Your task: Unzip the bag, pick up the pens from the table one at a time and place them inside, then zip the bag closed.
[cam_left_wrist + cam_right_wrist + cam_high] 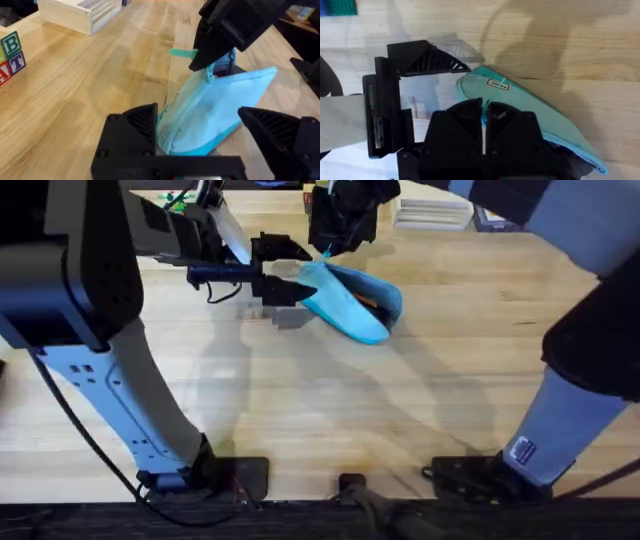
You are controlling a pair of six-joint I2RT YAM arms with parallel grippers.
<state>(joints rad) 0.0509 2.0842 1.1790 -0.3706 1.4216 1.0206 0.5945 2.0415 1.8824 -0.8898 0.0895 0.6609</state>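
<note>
Looking down from overhead, the soft sky-blue fabric pouch, the bag (350, 305), lies on the pale plank-grained wooden table (420, 400) toward the far middle. The left gripper (283, 276) reaches in from the left at the bag's near end, while the right gripper (335, 240) hangs over its top edge.

In the left wrist view, the left arm's black fingers (132, 135) stand wide apart on either side of the bag's end, apparently not pinching it. The right gripper (210, 67) comes down at the zipper line, beside the small teal pull (182, 52).

From the right wrist, the right arm's fingers are pressed together on a thin teal strip, seemingly the pull.

No pens are visible on the table, so this is probably a zipper step, though which direction is unclear. Next, the left fingers should steady the fabric while the right draws the pull along.
</note>
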